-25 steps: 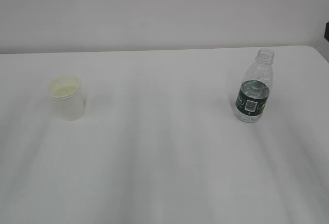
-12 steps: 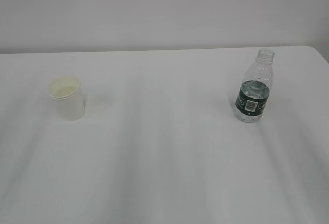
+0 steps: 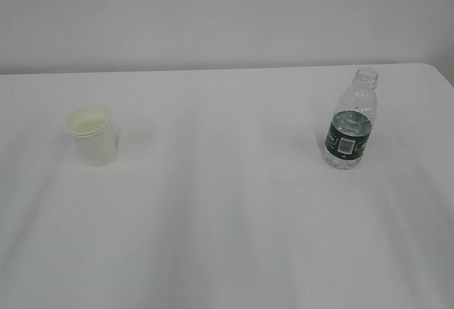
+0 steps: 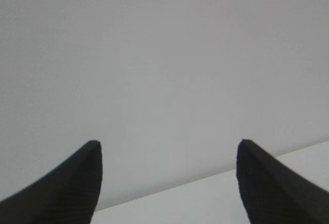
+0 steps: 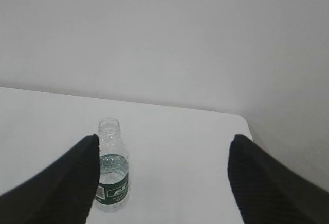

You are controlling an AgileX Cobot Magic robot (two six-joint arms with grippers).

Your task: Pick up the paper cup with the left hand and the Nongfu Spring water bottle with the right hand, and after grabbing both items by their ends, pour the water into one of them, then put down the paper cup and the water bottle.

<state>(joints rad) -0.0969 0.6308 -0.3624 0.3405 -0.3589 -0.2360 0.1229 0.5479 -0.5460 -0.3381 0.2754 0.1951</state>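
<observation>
- The jaws of the left hand (image 4: 169, 183), a black two-finger gripper seen only in its own wrist view, stand spread wide with nothing between them; that view shows only pale wall and a strip of the white table (image 4: 288, 183).
- The jaws of the right hand (image 5: 163, 180), likewise black, are also spread wide and empty; the bottle shows just inside the left finger in the right wrist view, ahead of the tips and not touched.
- The small white tapered paper cup (image 3: 91, 135), cream-yellow inside, stands upright on the left part of the table, mouth up.
- The small clear ribbed Nongfu Spring water bottle (image 3: 350, 120) with its dark green label band stands upright and capless on the right part, well apart from the cup; clear water (image 3: 347, 154) appears to fill its lower part.
- Neither arm appears in the exterior view, so the task looks to be at its start: the approach, with nothing grasped.
- Next, I judge, the right hand must shift left to centre the bottle between its jaws, and the left hand must tilt down to find the cup, which its camera does not show.
</observation>
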